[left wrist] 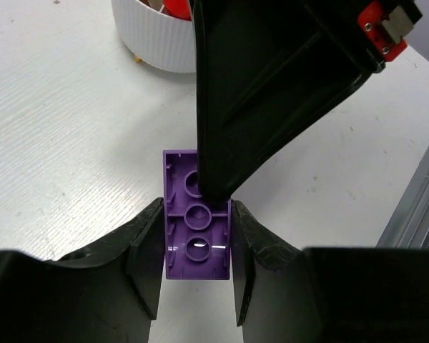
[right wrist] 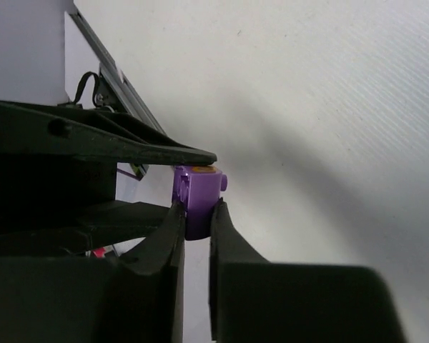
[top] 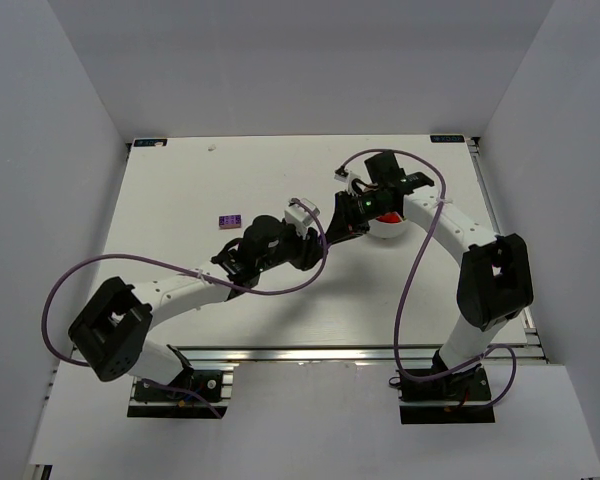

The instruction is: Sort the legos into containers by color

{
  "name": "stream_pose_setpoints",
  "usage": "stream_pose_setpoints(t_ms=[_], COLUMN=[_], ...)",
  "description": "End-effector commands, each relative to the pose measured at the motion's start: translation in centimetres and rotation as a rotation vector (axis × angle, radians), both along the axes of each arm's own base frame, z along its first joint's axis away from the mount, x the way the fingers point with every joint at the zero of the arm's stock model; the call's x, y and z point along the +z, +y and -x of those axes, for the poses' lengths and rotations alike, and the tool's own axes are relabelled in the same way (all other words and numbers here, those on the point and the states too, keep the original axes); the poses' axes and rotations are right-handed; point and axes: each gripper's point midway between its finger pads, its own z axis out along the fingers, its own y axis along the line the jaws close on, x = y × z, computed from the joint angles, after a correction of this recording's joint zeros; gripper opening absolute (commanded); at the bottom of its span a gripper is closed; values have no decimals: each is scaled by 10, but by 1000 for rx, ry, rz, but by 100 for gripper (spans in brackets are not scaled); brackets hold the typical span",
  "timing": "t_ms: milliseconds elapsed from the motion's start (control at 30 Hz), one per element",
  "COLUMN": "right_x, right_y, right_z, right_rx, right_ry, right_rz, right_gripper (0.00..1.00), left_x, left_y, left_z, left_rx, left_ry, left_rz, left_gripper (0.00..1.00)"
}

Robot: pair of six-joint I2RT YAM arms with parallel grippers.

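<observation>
A purple lego hangs above the table with its hollow underside facing the left wrist camera. My left gripper is shut on its two long sides. My right gripper is shut on the same purple lego, pinching its far end. One of its black fingers covers that end in the left wrist view. A speck of orange shows on the brick's top edge. The two grippers meet just left of the round white bowl, whose ribbed wall holds a red lego.
A second purple lego lies flat on the table, left of the left wrist. A tiny yellow bit sits at the foot of the bowl. The table's metal rail runs close on the right.
</observation>
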Motion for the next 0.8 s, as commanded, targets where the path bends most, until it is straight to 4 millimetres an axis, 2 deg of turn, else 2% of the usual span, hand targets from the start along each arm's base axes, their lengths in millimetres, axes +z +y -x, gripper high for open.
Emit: stream_pose_setpoints(t_ms=[0, 67, 100, 167, 200, 267, 367, 433, 500, 533, 567, 600, 633, 667, 767], right_x=[17, 20, 23, 29, 31, 41, 57, 63, 67, 73, 65, 72, 72, 61, 72], right_y=[13, 12, 11, 6, 4, -1, -16, -35, -57, -66, -87, -99, -111, -133, -163], right_z=[18, 19, 17, 5, 1, -14, -38, -62, -83, -90, -108, -117, -126, -133, -148], right_rx=[87, 100, 108, 97, 95, 86, 45, -17, -86, -119, -153, -188, -217, -252, -328], right_ry=[23, 15, -8, -59, -81, -149, -233, -323, -399, -451, -553, -637, -693, -739, -872], right_rz=[-91, -109, -116, -119, -122, -126, -131, -79, -29, 8, 133, 190, 245, 352, 470], right_gripper=[1, 0, 0, 0, 0, 0, 0, 0, 0, 0, 0, 0, 0, 0, 0], left_x=[41, 51, 56, 59, 68, 74, 79, 77, 70, 67, 63, 51, 50, 46, 20], left_y=[2, 10, 12, 19, 26, 32, 42, 54, 64, 76, 83, 93, 102, 108, 136], left_z=[-8, -12, -12, -11, -14, -14, -9, -10, -10, -13, -14, -15, -17, -17, -18], left_rx=[52, 105, 126, 155, 208, 236, 280, 345, 410, 469, 506, 564, 603, 631, 759], left_ry=[-72, -88, -87, -86, -94, -93, -75, -43, 12, 25, 46, 101, 120, 146, 278], left_rz=[77, 100, 120, 139, 167, 196, 240, 259, 277, 287, 294, 307, 327, 338, 365], left_gripper=[42, 49, 57, 67, 74, 78, 89, 94, 95, 95, 94, 92, 90, 85, 78])
